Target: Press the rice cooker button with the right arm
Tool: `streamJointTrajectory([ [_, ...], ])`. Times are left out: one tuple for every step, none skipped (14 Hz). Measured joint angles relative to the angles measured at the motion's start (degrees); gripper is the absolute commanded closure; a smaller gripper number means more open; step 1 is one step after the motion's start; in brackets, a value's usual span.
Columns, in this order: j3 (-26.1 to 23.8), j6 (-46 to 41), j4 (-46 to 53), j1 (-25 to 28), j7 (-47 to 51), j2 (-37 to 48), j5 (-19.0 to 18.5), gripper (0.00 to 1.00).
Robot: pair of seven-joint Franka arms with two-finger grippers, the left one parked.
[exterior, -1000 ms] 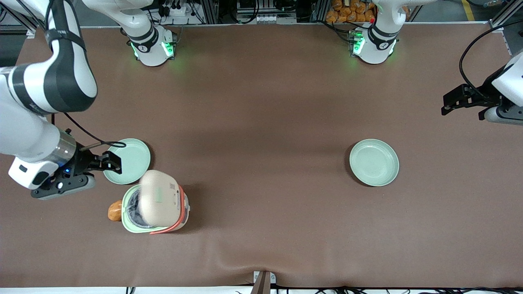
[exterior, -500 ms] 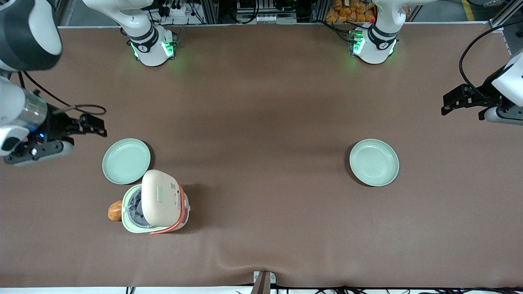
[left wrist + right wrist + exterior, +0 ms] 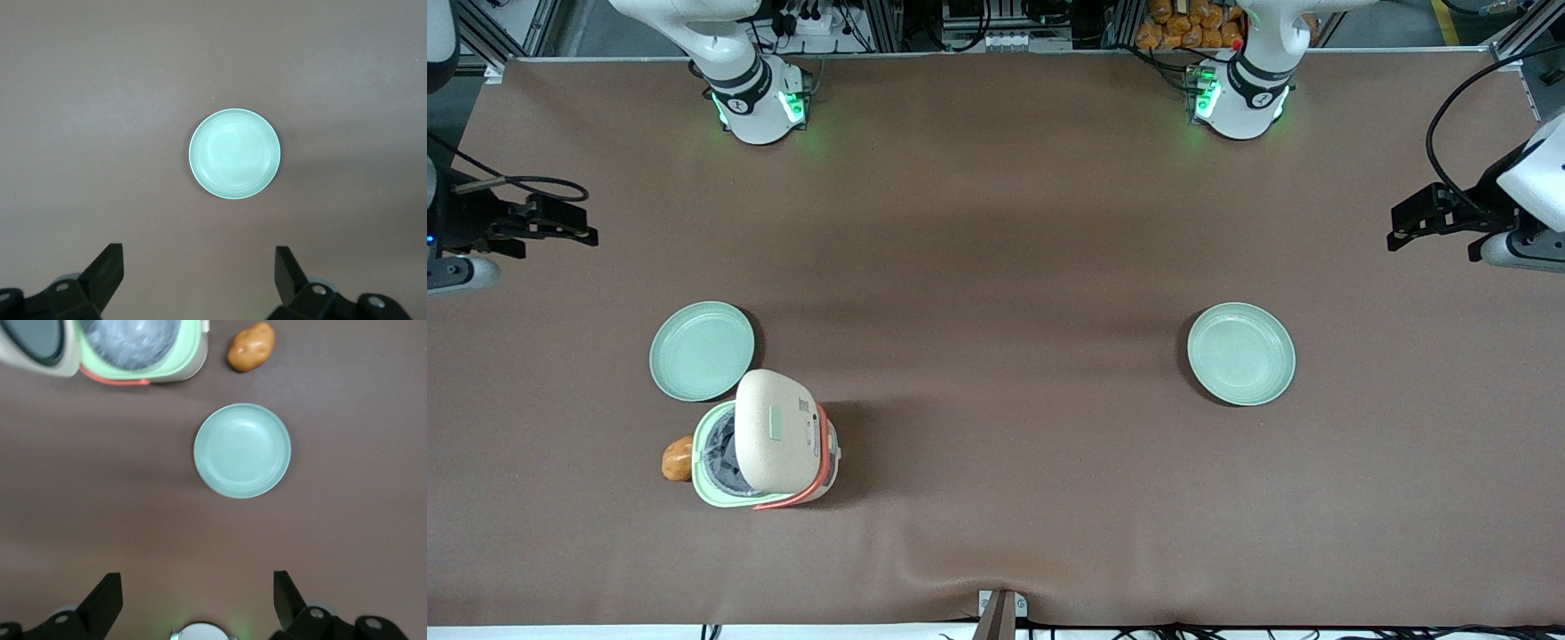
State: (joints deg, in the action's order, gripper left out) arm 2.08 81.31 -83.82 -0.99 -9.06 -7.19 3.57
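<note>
Black and two-fingered, the gripper (image 3: 574, 225) of the right arm (image 3: 445, 240) hangs at the working arm's end of the table, well apart from the rice cooker (image 3: 765, 444) and farther from the front camera than it is; its fingers (image 3: 103, 600) stand wide apart with nothing between them; the cooker sits near the table's front edge, its cream lid (image 3: 775, 431) raised and tilted so that the dark inner pot (image 3: 130, 340) shows, with the small pale button (image 3: 776, 429) on the lid's outer face and the orange-red handle (image 3: 787, 500) low at the side nearest the camera; judging by the open lid, the press looks already made and the arm clear of the work, so little seems left but to hold off; should a further press be wanted, the gripper would have to travel down over the lid and meet that small pad squarely; a potato (image 3: 678, 459) lies just beside the cooker, a pale green plate (image 3: 702, 350) close by, and a second plate (image 3: 1240, 353) toward the parked arm's end; the surface is a brown cloth-covered table (image 3: 996, 222), rumpled a little at its front edge; metal framing and cables line the edge farthest from the camera.
</note>
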Motion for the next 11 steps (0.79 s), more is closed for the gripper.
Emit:
streamJointTrajectory([
  [0.33, 2.55, -1.30, -0.11, -0.03, -0.01, -0.03, 0.00],
  [0.41, 5.02, -2.50, -0.11, -0.04, -0.02, -0.21, 0.00],
  [0.40, 7.34, -3.50, -0.11, -0.04, -0.03, -0.44, 0.00],
  [0.40, 9.40, -4.26, -0.11, -0.04, -0.03, -0.58, 0.00],
  [0.40, 10.85, -4.83, -0.10, -0.04, -0.03, -0.64, 0.00],
  [0.40, 11.66, -5.21, -0.11, -0.04, -0.03, -0.68, 0.00],
  [0.40, 11.98, -5.34, -0.10, -0.04, -0.03, -1.05, 0.00],
  [0.40, 12.19, -5.32, -0.10, -0.04, 0.01, -2.16, 0.00],
  [0.39, 12.34, -5.27, -0.10, -0.04, 0.14, -3.45, 0.00],
  [0.40, 12.34, -5.21, -0.10, -0.04, 0.37, -4.20, 0.00],
  [0.42, 12.11, -5.19, -0.10, -0.04, 0.69, -4.44, 0.00],
])
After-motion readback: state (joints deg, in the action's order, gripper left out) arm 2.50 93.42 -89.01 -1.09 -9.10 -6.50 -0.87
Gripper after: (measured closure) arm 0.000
